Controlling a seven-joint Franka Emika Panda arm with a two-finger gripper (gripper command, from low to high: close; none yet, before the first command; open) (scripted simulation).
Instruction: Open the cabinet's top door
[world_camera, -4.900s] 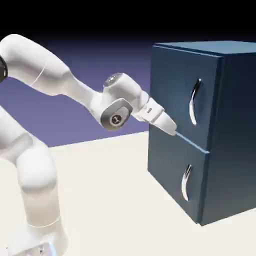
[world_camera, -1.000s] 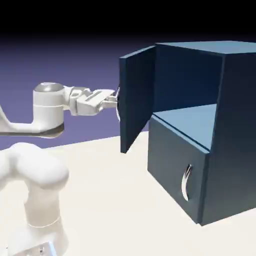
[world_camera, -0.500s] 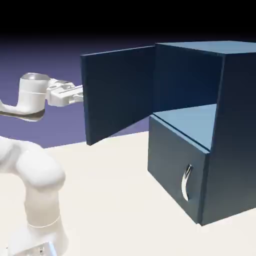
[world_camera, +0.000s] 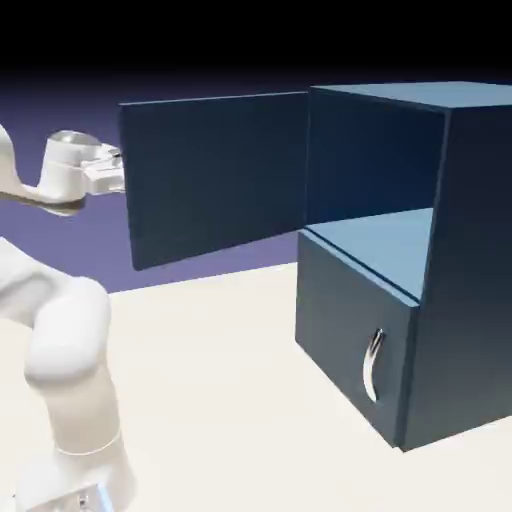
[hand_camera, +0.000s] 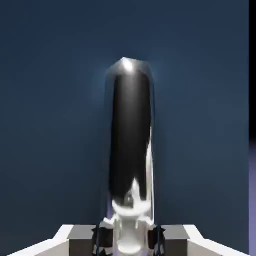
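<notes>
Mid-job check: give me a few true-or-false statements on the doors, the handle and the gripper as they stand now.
1. The top door is swung wide open. True.
2. The lower door is open too. False: it is shut, its handle facing out.
3. The gripper is closed on the top door's handle. True.
4. The arm reaches into the cabinet. False: it is out at the door's free edge.
</notes>
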